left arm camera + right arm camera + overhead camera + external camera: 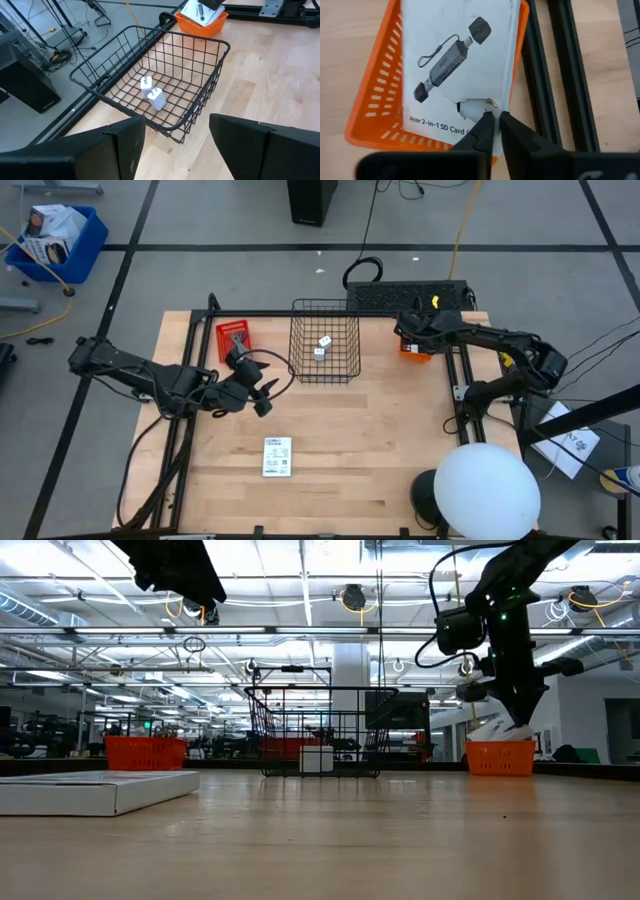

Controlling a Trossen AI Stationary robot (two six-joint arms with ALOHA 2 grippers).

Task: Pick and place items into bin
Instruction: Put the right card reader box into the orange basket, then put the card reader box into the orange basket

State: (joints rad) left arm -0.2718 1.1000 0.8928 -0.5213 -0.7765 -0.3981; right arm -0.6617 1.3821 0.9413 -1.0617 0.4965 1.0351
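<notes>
A black wire bin (325,340) stands on the far middle of the table with two small white cubes (152,92) on its floor. One white printed packet (277,456) lies flat on the near part of the table. A second packet (460,60), printed with a card reader, sits in a small orange basket (375,95) to the right of the bin. My right gripper (495,120) is shut on this packet. My left gripper (266,396) hovers open to the left of the bin, touching nothing. No teal pen or grey stick shows. My right gripper pinches the packet between its two fingertips (485,122) at one edge, beside the torn hang tab (470,107). The fingers come from above, pointing down. In the low view the packet (492,730) is tilted, its raised end at the fingers and its lower end in the orange basket.
A red basket (235,337) sits left of the bin at the far edge. A large white round object (487,490) stands at the near right corner. Black frame rails (560,70) run beside the orange basket. Bare wood lies between the bin and the flat packet.
</notes>
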